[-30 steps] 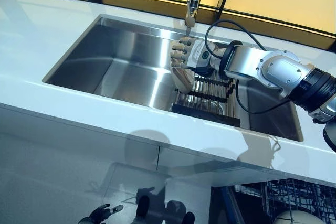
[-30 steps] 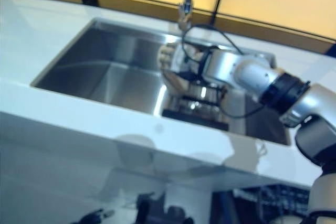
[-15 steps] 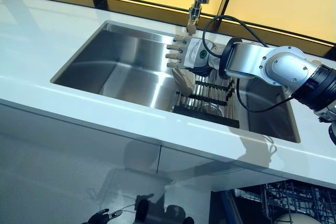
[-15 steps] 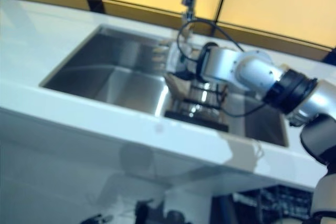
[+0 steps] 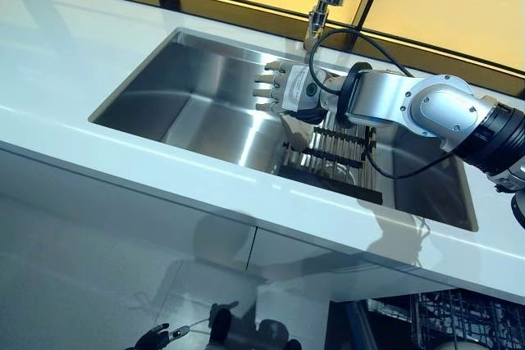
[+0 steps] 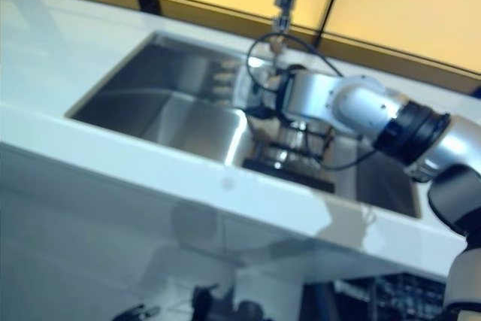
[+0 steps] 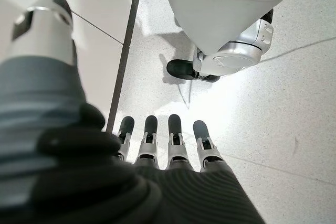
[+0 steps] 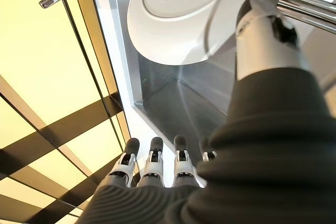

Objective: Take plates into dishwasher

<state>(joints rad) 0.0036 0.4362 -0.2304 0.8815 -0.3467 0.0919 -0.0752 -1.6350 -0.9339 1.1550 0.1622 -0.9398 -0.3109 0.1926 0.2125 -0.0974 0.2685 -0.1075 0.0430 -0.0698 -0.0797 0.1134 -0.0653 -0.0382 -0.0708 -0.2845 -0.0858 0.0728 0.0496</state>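
we have our right hand (image 5: pixel 283 89) reached out over the sink (image 5: pixel 205 104), hanging beside the plate (image 8: pixel 184 14) that stands on edge in the dark dish rack (image 5: pixel 336 157) at the right end of the basin, under the tap (image 5: pixel 326 2). the right wrist view shows the fingers (image 8: pixel 152 169) straight and spread away from the thumb (image 8: pixel 265 35), with the plate's rim close to the thumb but nothing closed on it, so we judge the hand is open and not yet gripping. our left hand (image 7: pixel 168 145) hangs low over the floor with its fingers relaxed and holding nothing. the plate looks like white glazed ceramic: stiff, fairly heavy for its size, smooth enough to slip from dark fingertips, and likely to chip or break if it knocks the steel wall or the rack's bars. we would take it by the upper rim, thumb on one face and fingers on the other, pinching well onto the flat rather than the very edge, then lift it straight up out of the slots before turning. the open dishwasher rack (image 5: pixel 459 321) shows at the lower right, below the white counter (image 5: pixel 98 145), well apart from the plate.
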